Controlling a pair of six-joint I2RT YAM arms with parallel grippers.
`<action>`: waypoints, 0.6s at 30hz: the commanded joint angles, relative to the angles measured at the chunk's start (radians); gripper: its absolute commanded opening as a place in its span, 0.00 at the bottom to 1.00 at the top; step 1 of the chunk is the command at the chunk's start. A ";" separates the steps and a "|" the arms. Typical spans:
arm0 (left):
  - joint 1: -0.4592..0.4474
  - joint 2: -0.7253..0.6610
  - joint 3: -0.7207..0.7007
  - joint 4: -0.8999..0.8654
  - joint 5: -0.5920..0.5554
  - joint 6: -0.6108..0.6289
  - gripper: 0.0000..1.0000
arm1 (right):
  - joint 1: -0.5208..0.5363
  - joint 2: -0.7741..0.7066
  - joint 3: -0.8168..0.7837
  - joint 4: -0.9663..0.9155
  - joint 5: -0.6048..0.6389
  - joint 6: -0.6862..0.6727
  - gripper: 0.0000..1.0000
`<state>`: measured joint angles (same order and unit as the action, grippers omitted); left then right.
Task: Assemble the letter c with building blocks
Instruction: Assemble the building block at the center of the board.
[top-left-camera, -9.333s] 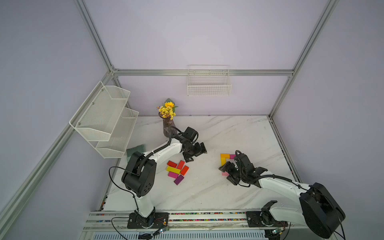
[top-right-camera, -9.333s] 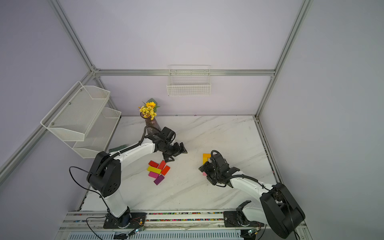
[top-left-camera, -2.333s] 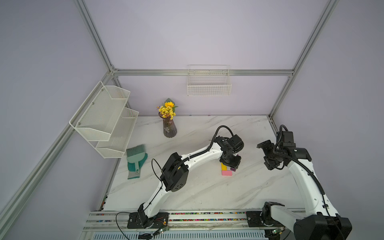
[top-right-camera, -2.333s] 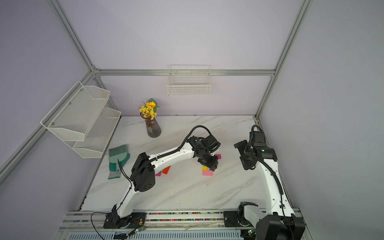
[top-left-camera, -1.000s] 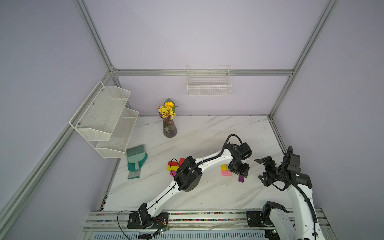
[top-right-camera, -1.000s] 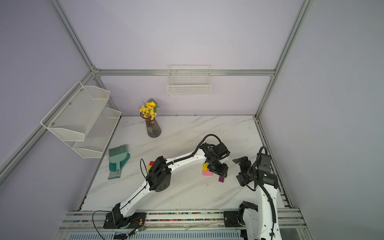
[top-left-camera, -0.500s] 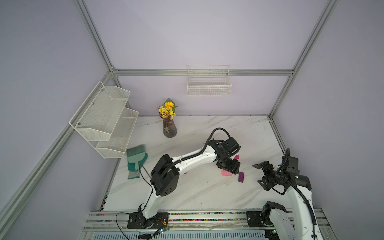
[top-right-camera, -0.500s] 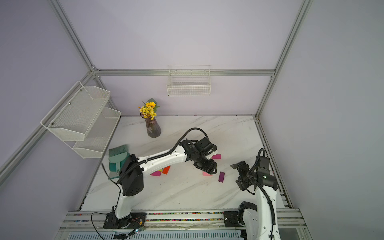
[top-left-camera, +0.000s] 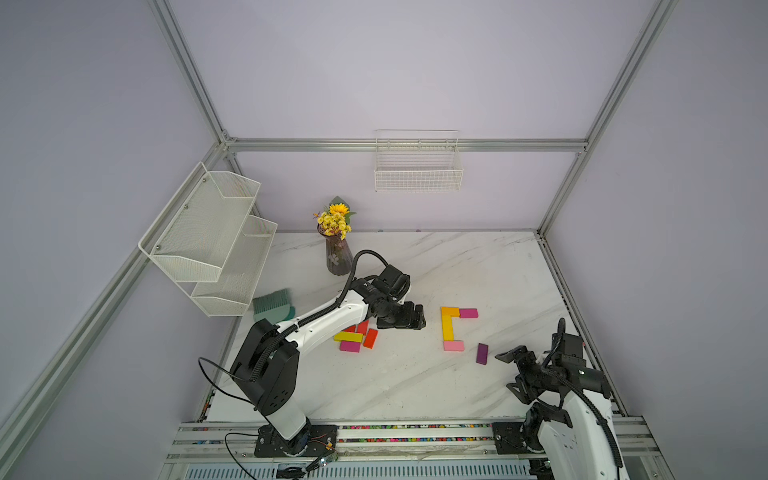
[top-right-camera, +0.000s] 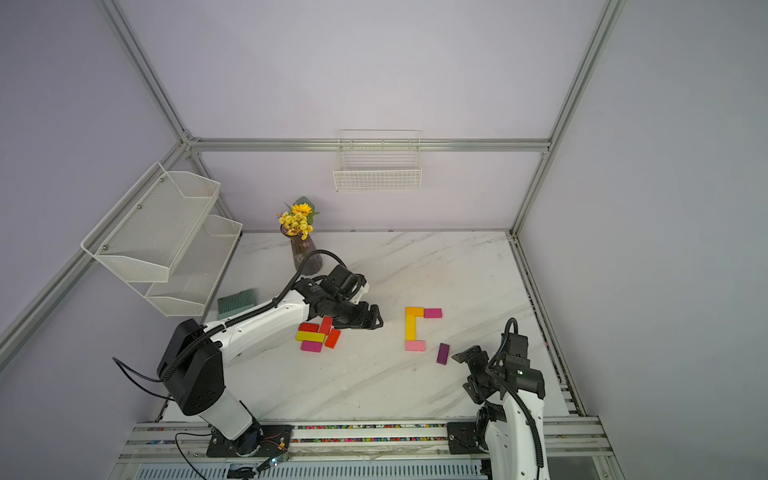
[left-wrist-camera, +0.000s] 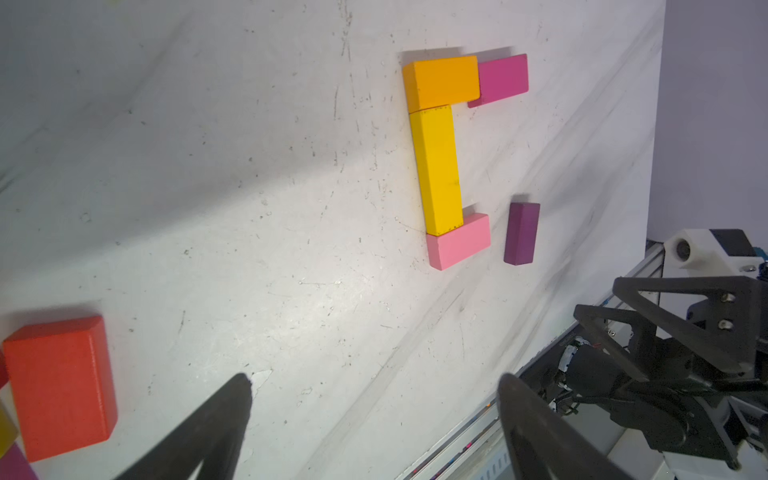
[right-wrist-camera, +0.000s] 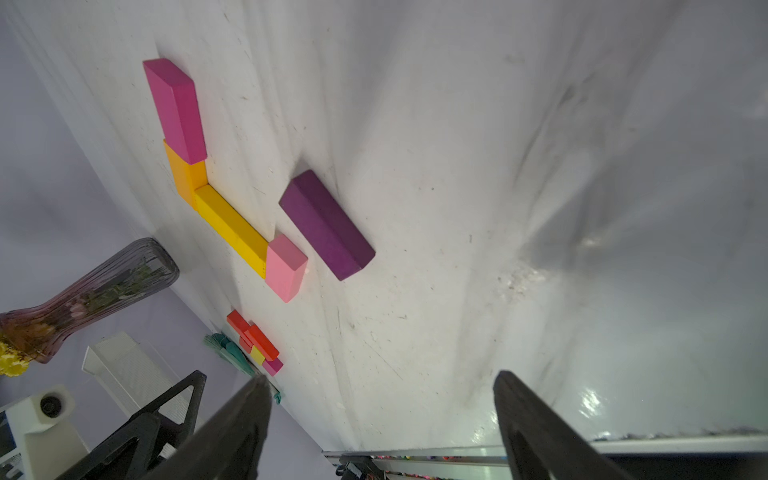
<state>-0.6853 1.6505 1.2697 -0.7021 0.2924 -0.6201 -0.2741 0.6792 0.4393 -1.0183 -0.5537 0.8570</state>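
Looking down on a white marbled counter (top-left-camera: 395, 386), with every place given from the long yellow block (top-left-camera: 447, 327), the spine of a half-built letter C.

Nearest the viewer, in front of that block and to its right, the right hand (top-left-camera: 501, 370) hovers with its fingers spread and nothing between them. It sits a little nearer the viewer than half a second ago.

A purple block (top-left-camera: 482, 353) lies flat between that hand and the yellow block's near end. It runs lengthwise alongside the spine, touches no other piece, and has not moved in the last half second. A light pink block (top-left-camera: 453, 345) butts against the yellow block's near end and juts right.

Well to the yellow block's left lie the spare blocks (top-left-camera: 348, 336), a loose cluster of red, yellow, magenta and orange-red pieces touching one another. Between them and the yellow block hangs the left hand (top-left-camera: 420, 318), fingers wide apart and empty. Half a second ago it hid the yellow block from above. It has since drawn back leftward, uncovering the letter.

At the yellow block's far end an orange block (top-left-camera: 450, 311) touches it, and a magenta block (top-left-camera: 468, 313) touches the orange one on its right.

Farther back and left are a green brush (top-left-camera: 272, 303), a vase of yellow flowers (top-left-camera: 338, 257) and a white mesh shelf (top-left-camera: 208, 241). A wire basket (top-left-camera: 417, 174) hangs on the back wall.
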 joint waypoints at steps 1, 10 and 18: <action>0.013 -0.038 0.020 0.067 0.015 -0.030 1.00 | 0.056 0.078 0.043 0.076 0.051 -0.027 0.86; 0.032 -0.007 0.048 0.067 -0.005 -0.067 1.00 | 0.299 0.305 0.138 0.235 0.215 0.057 0.87; 0.044 0.026 0.075 0.052 -0.009 -0.079 1.00 | 0.301 0.381 0.079 0.358 0.192 0.052 0.88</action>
<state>-0.6510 1.6691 1.3159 -0.6666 0.2871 -0.6842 0.0185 1.0435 0.5407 -0.7349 -0.3744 0.8970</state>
